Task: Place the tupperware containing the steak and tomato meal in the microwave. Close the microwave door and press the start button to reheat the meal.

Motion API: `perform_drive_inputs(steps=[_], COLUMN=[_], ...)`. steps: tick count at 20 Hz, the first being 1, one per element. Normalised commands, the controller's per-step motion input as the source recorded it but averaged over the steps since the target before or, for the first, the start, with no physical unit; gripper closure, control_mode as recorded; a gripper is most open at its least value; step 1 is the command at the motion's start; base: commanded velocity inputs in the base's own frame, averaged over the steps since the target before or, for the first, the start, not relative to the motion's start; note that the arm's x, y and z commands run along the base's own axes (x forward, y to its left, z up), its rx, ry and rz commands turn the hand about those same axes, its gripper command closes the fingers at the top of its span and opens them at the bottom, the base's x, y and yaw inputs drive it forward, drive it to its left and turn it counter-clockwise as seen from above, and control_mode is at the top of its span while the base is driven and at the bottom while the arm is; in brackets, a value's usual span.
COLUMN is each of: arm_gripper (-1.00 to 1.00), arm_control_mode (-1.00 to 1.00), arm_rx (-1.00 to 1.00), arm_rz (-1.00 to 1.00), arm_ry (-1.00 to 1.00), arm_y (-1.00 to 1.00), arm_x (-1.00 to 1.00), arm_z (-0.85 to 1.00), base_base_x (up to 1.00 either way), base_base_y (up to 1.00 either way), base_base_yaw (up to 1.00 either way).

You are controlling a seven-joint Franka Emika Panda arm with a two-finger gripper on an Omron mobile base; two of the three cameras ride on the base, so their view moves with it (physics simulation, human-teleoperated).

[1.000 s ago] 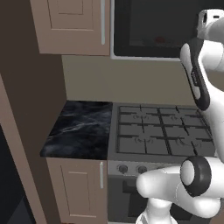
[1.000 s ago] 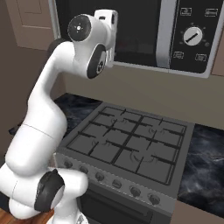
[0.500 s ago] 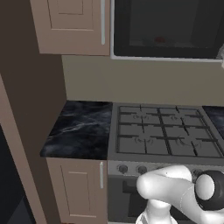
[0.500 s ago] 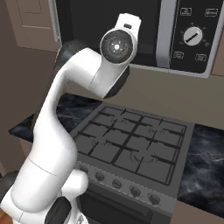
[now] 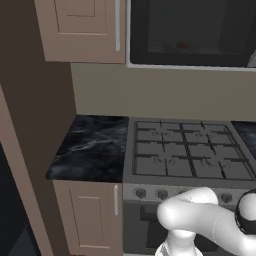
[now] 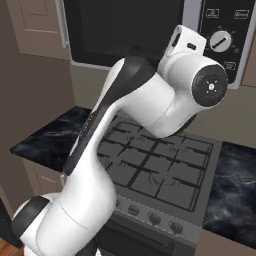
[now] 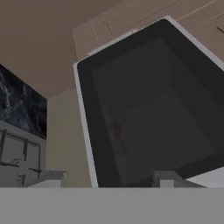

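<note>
The microwave (image 5: 190,30) hangs above the stove with its dark glass door (image 7: 153,109) flush in the silver-grey frame. A dim red spot, the tomato (image 7: 117,130), glows faintly through the glass, and it also appears as a red blur (image 5: 182,46) in the left base view. The tupperware and the steak are too dark to make out behind the glass. My gripper (image 7: 109,181) faces the door from below, open, its two tips wide apart with nothing between them. In the right base view my wrist (image 6: 187,42) sits high, just left of the control panel (image 6: 222,40) and its dial.
A grey gas stove (image 5: 185,155) with knobs along its front lies under the microwave. Black marble counter (image 5: 92,147) runs to its left and more counter (image 6: 232,185) to its right. A beige wall cabinet (image 5: 80,27) hangs left of the microwave.
The arm has swung to the right and down: it left the upper part of the left base view, and in the right base view the wrist moved toward the control panel.
</note>
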Motion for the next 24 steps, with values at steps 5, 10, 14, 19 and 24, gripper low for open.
perform_drive_inputs(steps=[5,10,14,19,24], arm_gripper=[1.0,1.0,1.0,1.0,1.0], arm_control_mode=[-1.0,-1.0,-1.0,-1.0,-1.0], arm_rx=[0.1,0.06,0.0,0.0,0.0], arm_rz=[0.19,0.17,0.05,0.0,-0.06], arm_ry=[-0.09,-0.12,-0.07,-0.05,-0.05], arm_y=[-0.42,-0.19,-0.03,0.0,0.0], arm_x=[-0.16,0.02,0.29,0.44,0.38], arm_z=[-0.09,-0.19,-0.38,-0.36,-0.07], base_base_x=[0.0,0.0,0.0,0.0,0.0], base_base_y=[0.0,0.0,0.0,0.0,0.0], base_base_yaw=[0.0,0.0,0.0,0.0,0.0])
